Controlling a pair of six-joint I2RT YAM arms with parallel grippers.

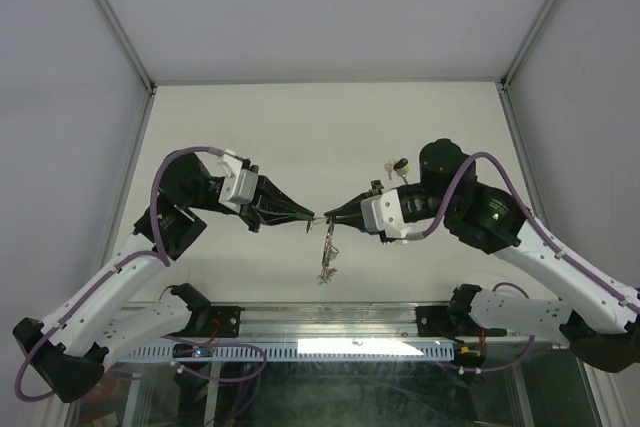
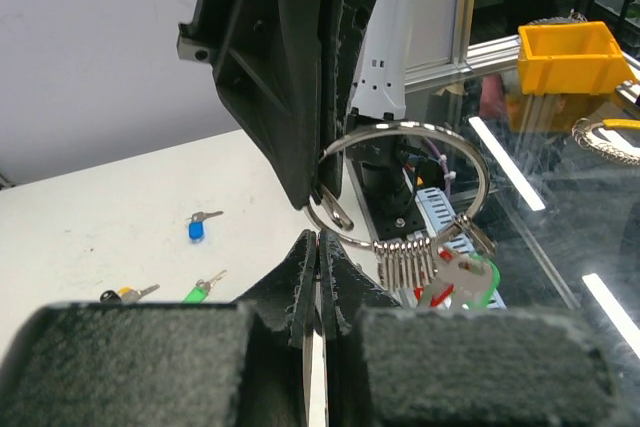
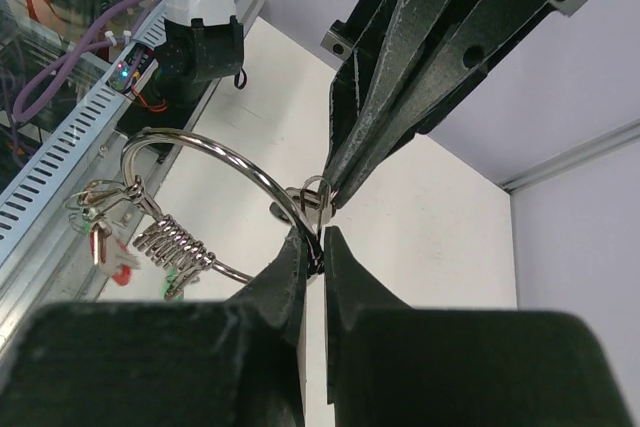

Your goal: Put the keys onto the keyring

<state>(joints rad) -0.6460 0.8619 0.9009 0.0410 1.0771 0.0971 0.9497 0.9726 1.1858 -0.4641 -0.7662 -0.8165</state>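
The keyring (image 1: 326,245) hangs in mid-air between both grippers, over the table's middle. It is a wide silver wire ring (image 3: 215,152) with several small rings bunched on it. Red-capped and green-capped keys (image 2: 462,282) dangle from those. My right gripper (image 3: 315,235) is shut on the ring's wire. My left gripper (image 2: 318,239) is shut, its tips right at the wire opposite the right one. A small silver loop (image 3: 315,192) sits at the left gripper's tip; whether it is pinched I cannot tell. Loose keys lie on the table: blue-capped (image 2: 197,230) and green-capped (image 2: 200,291).
A small black-and-yellow key bunch (image 2: 125,294) lies near the green key. In the top view loose keys (image 1: 396,167) lie beside the right arm (image 1: 470,207). A yellow bin (image 2: 568,52) stands beyond the table's near rail (image 1: 330,322).
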